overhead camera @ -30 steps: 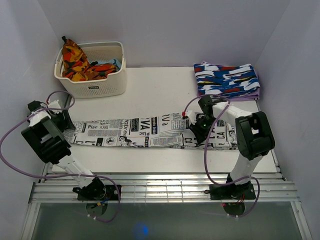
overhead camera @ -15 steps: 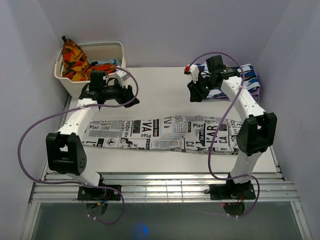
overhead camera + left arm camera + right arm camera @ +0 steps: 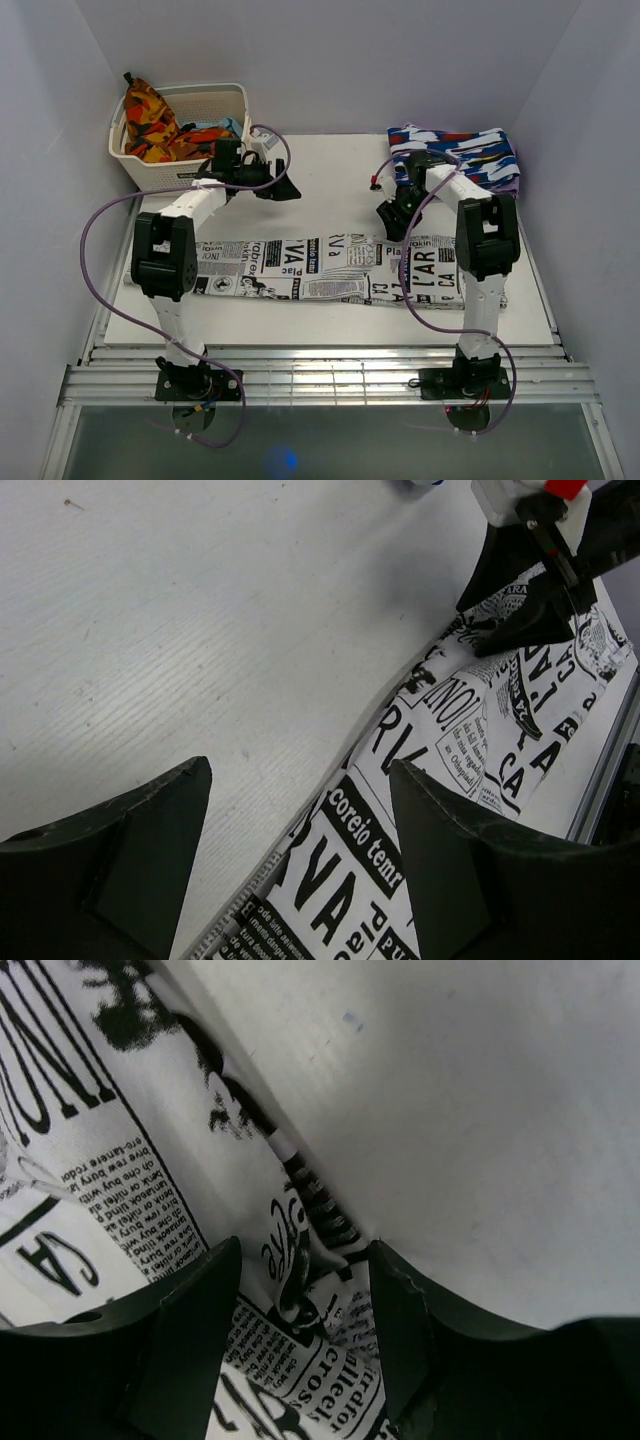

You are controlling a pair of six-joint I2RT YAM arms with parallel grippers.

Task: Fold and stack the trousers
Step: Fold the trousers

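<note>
The trousers (image 3: 300,268), white with black newspaper print, lie flat in a long strip across the table's middle. My left gripper (image 3: 288,191) is open and empty above bare table just beyond their far edge; its wrist view (image 3: 300,770) shows that edge (image 3: 450,740) between the fingers. My right gripper (image 3: 390,220) is down at the trousers' far edge on the right. It is open, its jaws straddling a small puckered fold of the fabric (image 3: 300,1290). It also shows in the left wrist view (image 3: 520,590).
A white basket (image 3: 190,172) with an orange-red-yellow cloth (image 3: 150,120) stands at the back left. A folded blue-white-red garment (image 3: 455,160) lies at the back right. The white table (image 3: 330,180) is bounded by walls on three sides.
The right gripper has come down from beside the folded garment to the trousers' far edge. The left gripper has moved right, away from the basket. The trousers lie about as before.
</note>
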